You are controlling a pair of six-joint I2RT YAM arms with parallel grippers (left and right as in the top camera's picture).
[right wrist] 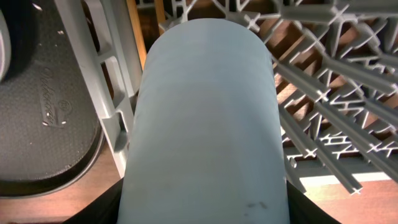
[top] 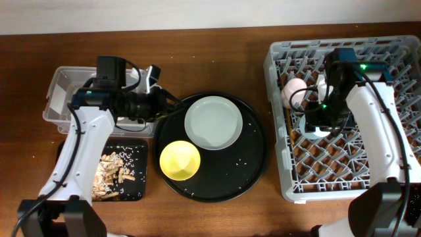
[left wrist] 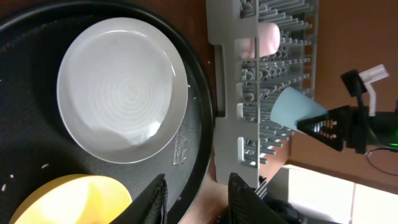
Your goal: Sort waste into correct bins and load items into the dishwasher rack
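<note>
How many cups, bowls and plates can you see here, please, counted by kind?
Cups: 2, the pink cup lying in the rack and the blue cup held in the right claw
Bowls: 1, the yellow bowl
Plates: 1, the pale plate
Total: 4

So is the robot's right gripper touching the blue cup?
Touching. The right wrist view shows the blue cup clamped by the right gripper, a dark finger pressed against each side.
</note>
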